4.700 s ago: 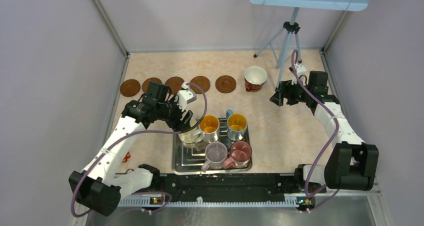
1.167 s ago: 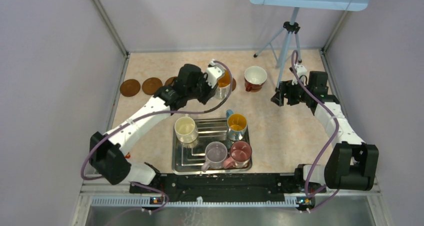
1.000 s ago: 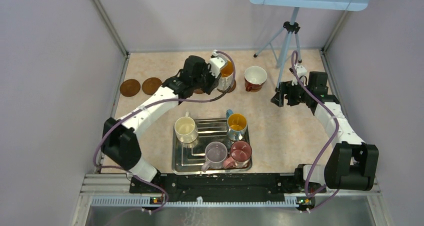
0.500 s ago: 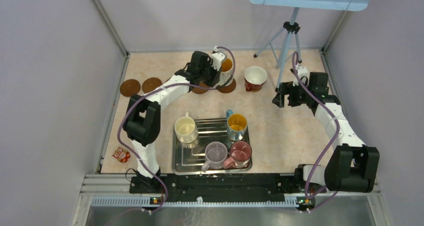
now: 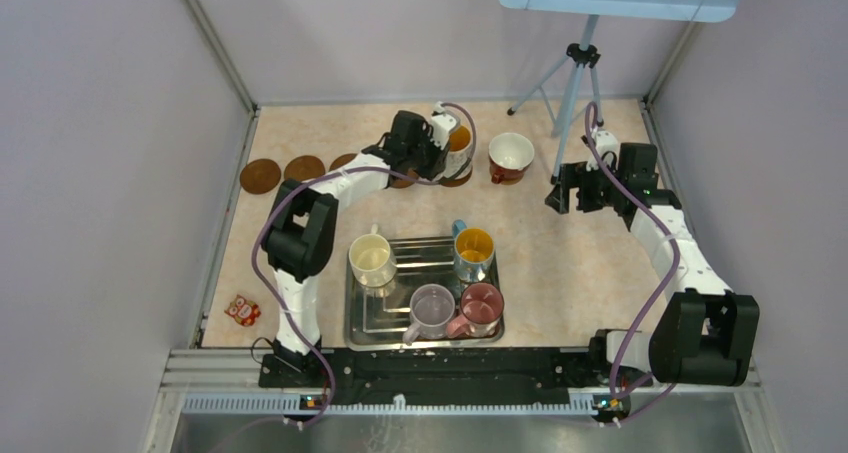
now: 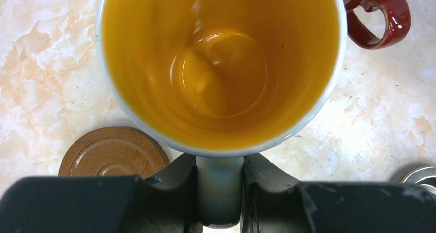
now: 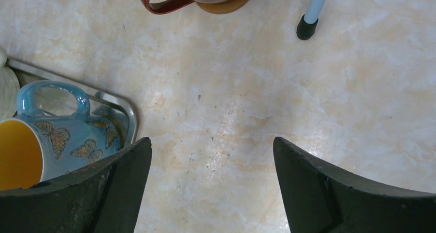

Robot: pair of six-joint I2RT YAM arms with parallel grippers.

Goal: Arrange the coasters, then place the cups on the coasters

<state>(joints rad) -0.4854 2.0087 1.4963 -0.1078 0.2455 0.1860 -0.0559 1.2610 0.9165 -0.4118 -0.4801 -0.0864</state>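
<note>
Pale lilac walls [image 5: 110,123], marbled peach tabletop [image 5: 580,273], tripod [image 5: 572,83] at back

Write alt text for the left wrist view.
The left gripper grips the handle of an orange-lined white mug, seen from above and filling most of the frame. A brown coaster lies lower left on the marbled table; a dark red mug's handle shows upper right.

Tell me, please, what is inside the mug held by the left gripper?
Nothing: the mug is empty, its orange inside bare to the bottom. What lies beneath the mug is covered.
</note>
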